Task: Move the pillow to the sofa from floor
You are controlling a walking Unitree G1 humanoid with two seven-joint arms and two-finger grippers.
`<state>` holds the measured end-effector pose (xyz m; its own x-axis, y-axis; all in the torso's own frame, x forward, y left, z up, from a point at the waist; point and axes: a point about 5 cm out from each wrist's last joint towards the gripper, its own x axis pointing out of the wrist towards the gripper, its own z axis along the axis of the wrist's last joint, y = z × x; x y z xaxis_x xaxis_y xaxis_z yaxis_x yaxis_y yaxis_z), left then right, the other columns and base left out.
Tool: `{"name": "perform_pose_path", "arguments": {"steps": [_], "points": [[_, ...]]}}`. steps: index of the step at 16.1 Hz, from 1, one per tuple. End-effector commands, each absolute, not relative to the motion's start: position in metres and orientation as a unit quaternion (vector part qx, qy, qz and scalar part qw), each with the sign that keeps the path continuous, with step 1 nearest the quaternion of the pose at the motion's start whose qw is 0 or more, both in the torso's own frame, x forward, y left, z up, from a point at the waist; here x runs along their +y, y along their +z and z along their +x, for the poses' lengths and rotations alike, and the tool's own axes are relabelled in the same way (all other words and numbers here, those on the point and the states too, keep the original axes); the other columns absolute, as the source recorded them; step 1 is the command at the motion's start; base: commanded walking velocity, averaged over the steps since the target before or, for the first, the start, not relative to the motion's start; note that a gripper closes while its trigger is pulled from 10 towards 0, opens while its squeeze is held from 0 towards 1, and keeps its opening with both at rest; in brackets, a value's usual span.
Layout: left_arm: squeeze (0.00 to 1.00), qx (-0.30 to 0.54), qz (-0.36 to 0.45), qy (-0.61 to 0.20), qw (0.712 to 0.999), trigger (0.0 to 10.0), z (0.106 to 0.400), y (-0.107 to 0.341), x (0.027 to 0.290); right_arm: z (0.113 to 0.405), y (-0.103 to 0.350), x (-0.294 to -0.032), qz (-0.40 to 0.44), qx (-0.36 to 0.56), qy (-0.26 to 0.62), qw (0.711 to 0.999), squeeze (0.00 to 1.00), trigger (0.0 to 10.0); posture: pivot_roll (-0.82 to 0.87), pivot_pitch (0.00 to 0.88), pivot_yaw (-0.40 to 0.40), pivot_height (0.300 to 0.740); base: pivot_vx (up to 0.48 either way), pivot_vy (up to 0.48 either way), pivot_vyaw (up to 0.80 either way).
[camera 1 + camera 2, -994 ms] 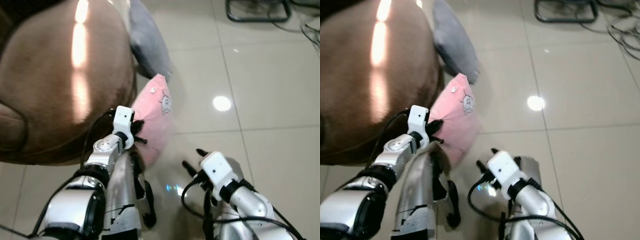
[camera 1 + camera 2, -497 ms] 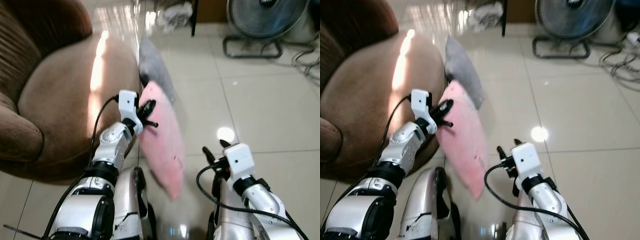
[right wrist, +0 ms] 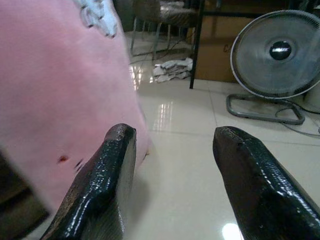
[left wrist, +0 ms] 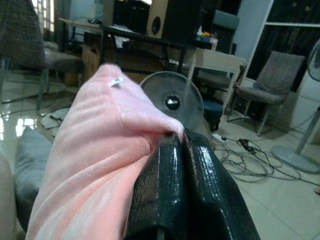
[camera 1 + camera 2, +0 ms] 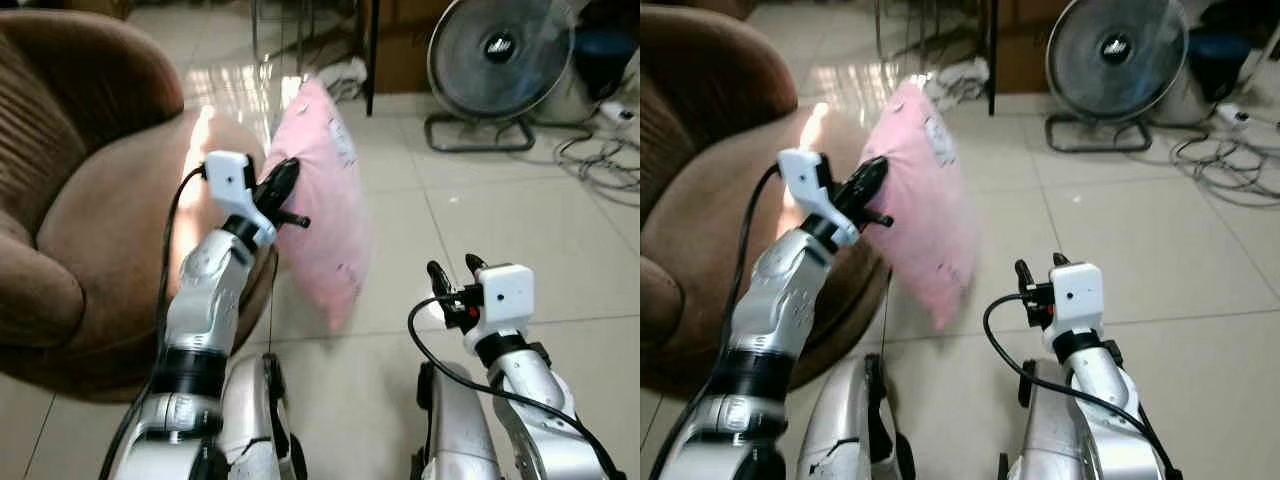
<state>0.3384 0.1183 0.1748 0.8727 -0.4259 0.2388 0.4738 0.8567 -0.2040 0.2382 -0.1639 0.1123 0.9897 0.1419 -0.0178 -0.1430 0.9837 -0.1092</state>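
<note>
From the head views, the soft pink fabric pillow [image 5: 322,205] hung in the air beside the rounded brown upholstered sofa [image 5: 95,215], above the glossy beige tiled floor [image 5: 520,220]. The left gripper [image 5: 283,188] was clenched on the pillow's near edge, arm raised. The right gripper [image 5: 452,272] sat lower, near the pillow's bottom corner but apart from it, fingers spread. A round grey standing fan [image 5: 498,50] stood behind.

In the left wrist view, the black fingers [image 4: 197,175] pressed together, pinching a fold of pink cloth.

In the right wrist view, the two fingers [image 3: 107,180] stood released, grasping nothing, the pillow just beside one.
</note>
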Motion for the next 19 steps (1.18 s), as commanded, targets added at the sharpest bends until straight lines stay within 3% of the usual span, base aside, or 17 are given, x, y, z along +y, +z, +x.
{"name": "perform_pose_path", "arguments": {"steps": [1, 5, 14, 19], "points": [[0.0, -0.114, -0.117, -0.235, 0.958, 10.0, 0.335, 0.191, 0.117, 0.241, 0.114, -0.165, -0.05, -0.002, 0.066, 0.997, 0.0, 10.0, -0.07, 0.011, 0.101, 0.608, 0.0, 0.0, 0.0], [0.0, -0.122, -0.103, -0.223, 0.962, 10.0, 0.332, 0.201, 0.11, 0.245, 0.117, -0.165, -0.048, -0.009, 0.063, 0.997, 0.0, 10.0, -0.07, 0.0, 0.091, 0.642, 0.0, 0.0, 0.0], [0.0, -0.069, -0.007, -0.169, 0.983, 10.0, 0.332, 0.176, 0.12, 0.248, 0.116, -0.163, -0.05, 0.0, 0.06, 0.997, 0.0, 10.0, -0.08, 0.003, 0.088, 0.737, 0.0, 0.0, 0.0], [0.0, -0.065, 0.009, -0.161, 0.985, 10.0, 0.329, 0.17, 0.121, 0.248, 0.114, -0.165, -0.055, 0.006, 0.061, 0.997, 0.0, 10.0, -0.08, 0.009, 0.078, 0.74, 0.0, 0.0, 0.0]]}}
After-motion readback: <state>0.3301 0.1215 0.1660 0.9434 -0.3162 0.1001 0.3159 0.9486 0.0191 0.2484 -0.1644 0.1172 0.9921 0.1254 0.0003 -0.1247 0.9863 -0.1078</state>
